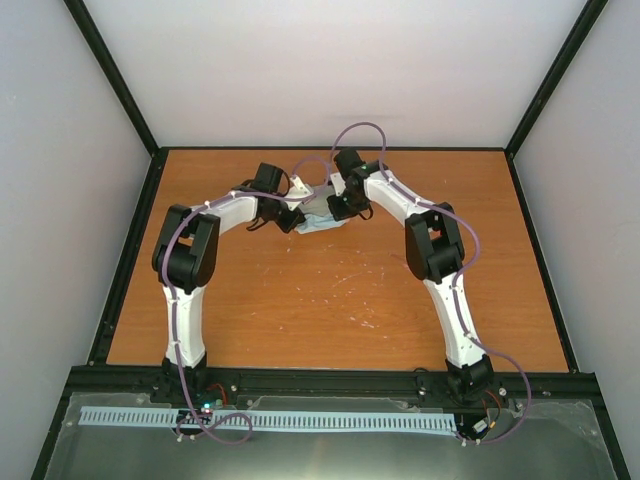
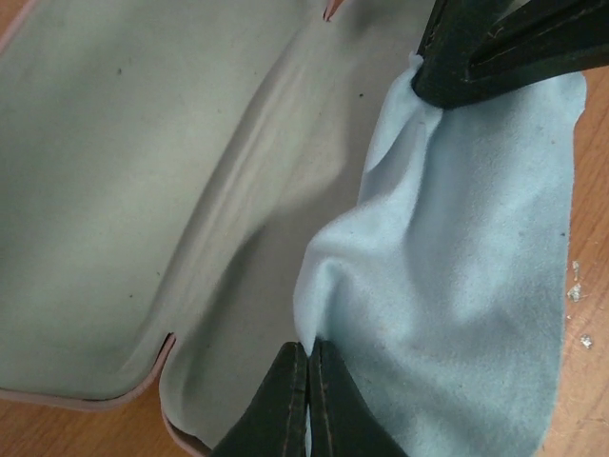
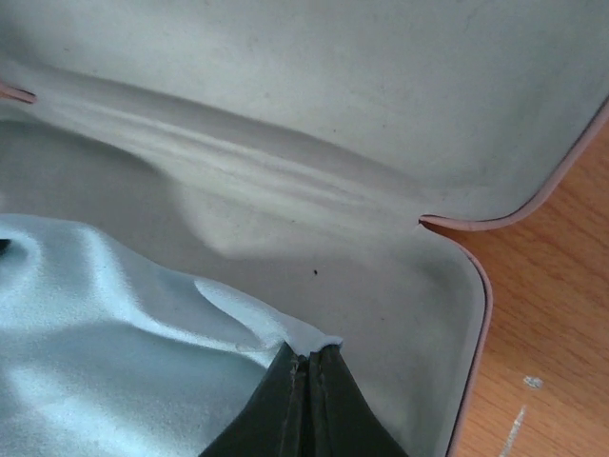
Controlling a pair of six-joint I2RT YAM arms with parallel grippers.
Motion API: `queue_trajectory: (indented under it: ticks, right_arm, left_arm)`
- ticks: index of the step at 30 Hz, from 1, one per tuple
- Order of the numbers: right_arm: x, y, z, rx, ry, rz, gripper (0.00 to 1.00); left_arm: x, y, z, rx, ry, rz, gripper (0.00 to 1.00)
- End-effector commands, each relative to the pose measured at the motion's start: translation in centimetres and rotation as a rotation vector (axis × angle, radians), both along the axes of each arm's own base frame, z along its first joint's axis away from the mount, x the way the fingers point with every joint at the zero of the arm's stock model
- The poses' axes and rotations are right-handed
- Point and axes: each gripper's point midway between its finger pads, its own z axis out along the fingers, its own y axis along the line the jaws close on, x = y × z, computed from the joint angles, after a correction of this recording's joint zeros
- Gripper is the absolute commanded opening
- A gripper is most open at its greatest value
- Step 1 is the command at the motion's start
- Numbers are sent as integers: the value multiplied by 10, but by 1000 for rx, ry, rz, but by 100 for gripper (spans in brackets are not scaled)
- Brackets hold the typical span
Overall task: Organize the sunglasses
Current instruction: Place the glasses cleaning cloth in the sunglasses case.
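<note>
The pink case [image 2: 143, 190] lies open at the back middle of the orange table [image 1: 330, 300], its pale grey lining up; it also shows in the right wrist view [image 3: 381, 124]. A light blue cloth [image 2: 466, 286] is stretched over the case's edge and the table. My left gripper [image 2: 311, 347] is shut on one corner of the cloth. My right gripper [image 3: 309, 354] is shut on another corner of the cloth [image 3: 114, 352]; its fingers [image 2: 495, 48] show in the left wrist view. The sunglasses are not in view.
Both arms meet over the case [image 1: 318, 215] at the back middle of the table. Black frame rails run round the table edge, with white walls behind. Small white specks [image 2: 576, 290] lie on the wood beside the cloth.
</note>
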Motion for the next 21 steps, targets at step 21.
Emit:
queue_trajectory:
  ticks: [21]
  right_arm:
    - [21, -9, -23, -46, -39, -94, 3]
  left_arm:
    - [12, 6, -19, 30, -27, 27, 1]
